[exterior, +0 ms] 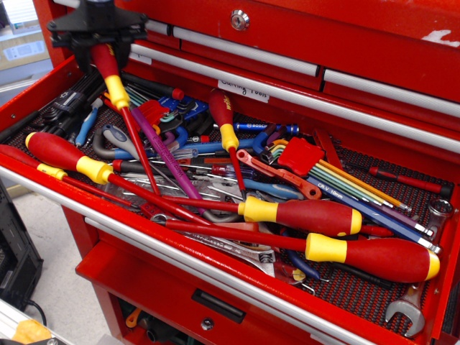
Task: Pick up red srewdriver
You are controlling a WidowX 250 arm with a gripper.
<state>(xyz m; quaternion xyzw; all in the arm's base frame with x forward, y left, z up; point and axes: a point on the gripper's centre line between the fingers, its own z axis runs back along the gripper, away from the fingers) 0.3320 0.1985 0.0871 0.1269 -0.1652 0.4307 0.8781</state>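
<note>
Your gripper (100,39) is clamped on the handle of the red srewdriver (115,90) at the far left of the tool drawer (180,251). The handle is raised, while its shaft tip appears low among the clutter; lifting it clear remains.

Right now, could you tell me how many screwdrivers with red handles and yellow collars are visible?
6: one held by the gripper, one at centre, two left, two front right. Clutter may hide more.
</note>
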